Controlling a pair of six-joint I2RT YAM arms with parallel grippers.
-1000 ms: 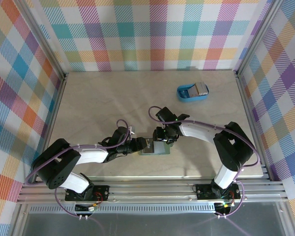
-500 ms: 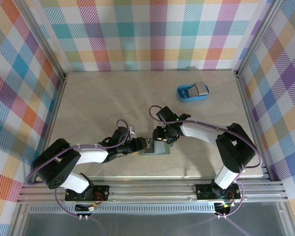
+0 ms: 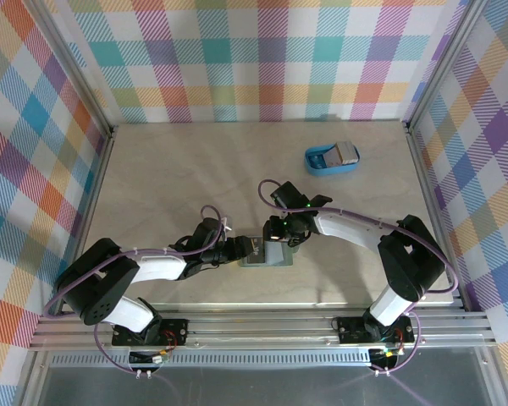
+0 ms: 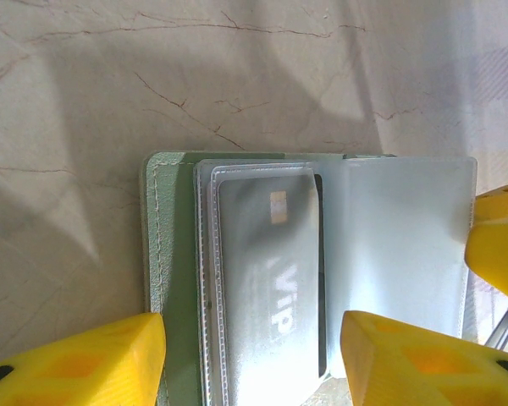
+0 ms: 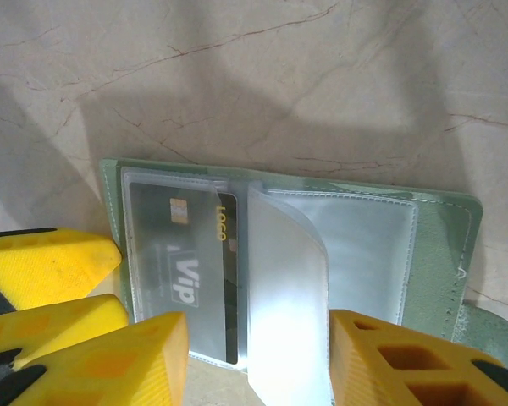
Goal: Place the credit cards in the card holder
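Note:
The card holder point(image 3: 269, 258) lies open on the table, sage green point(image 4: 171, 254) with clear plastic sleeves. A grey credit card point(image 4: 267, 271) marked VIP sits inside the left sleeve point(image 5: 173, 254). My left gripper point(image 4: 254, 364) is open, its fingers on either side of that sleeve at the holder's near edge. My right gripper point(image 5: 258, 364) is open too, with a loose clear sleeve leaf point(image 5: 288, 296) curling up between its fingers. Both grippers point(image 3: 248, 248) point(image 3: 279, 235) meet over the holder. More credit cards point(image 3: 347, 152) lie in the blue tray.
The blue tray point(image 3: 320, 161) stands at the back right of the marble-patterned table. Checked walls close in the left, back and right sides. A metal rail runs along the near edge by the arm bases.
The right arm has shifted slightly over the holder, its elbow drifting right. The left arm and the holder have stayed put.

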